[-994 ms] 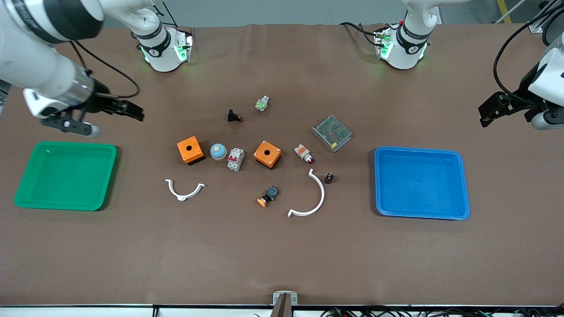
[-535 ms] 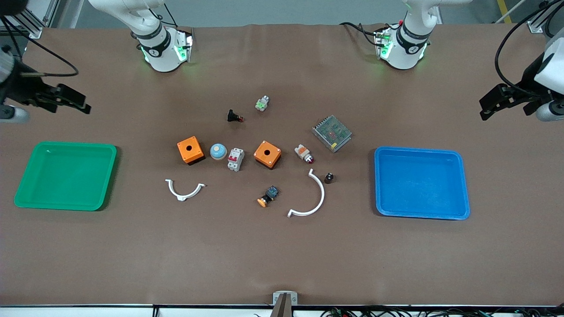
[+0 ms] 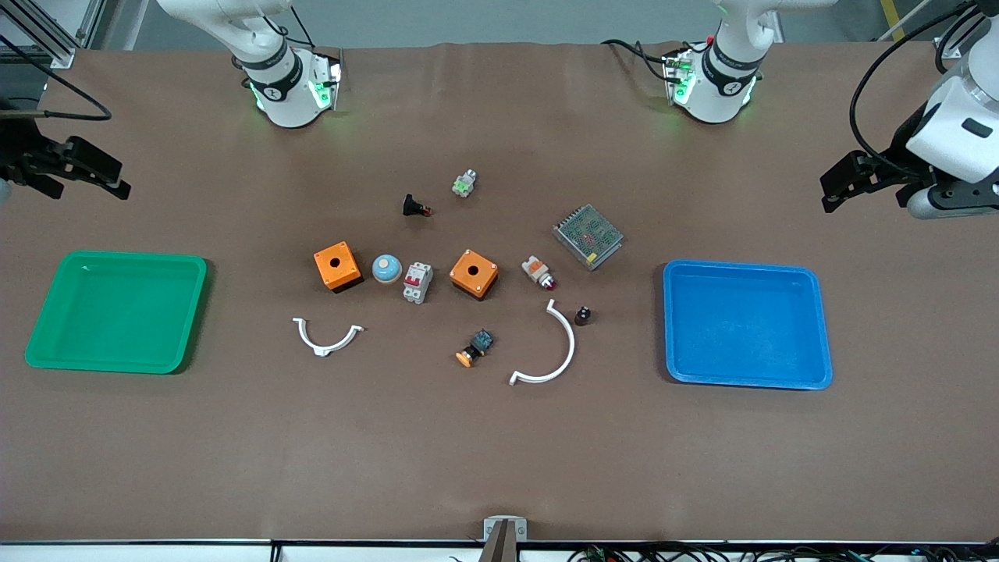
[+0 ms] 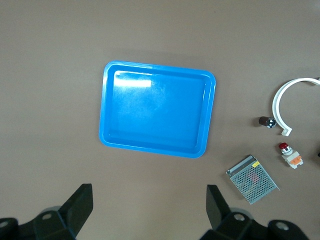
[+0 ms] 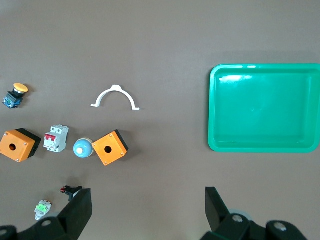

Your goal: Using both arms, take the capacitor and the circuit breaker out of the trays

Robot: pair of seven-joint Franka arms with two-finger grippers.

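The capacitor, a tiny dark cylinder, lies on the table beside the large white arc, between it and the blue tray; it also shows in the left wrist view. The breaker, a white-grey block with red levers, lies between the blue dome button and an orange box; it also shows in the right wrist view. My left gripper is open and empty, up over bare table at the left arm's end. My right gripper is open and empty, up over bare table at the right arm's end.
A green tray and a blue tray lie at opposite ends, both empty. In the middle lie two orange boxes, a blue dome button, a mesh-covered metal unit, two white arcs and several small parts.
My right gripper has risen and moved out toward the table's edge at its end. My left gripper has shifted a little toward the middle. The parts have not moved.
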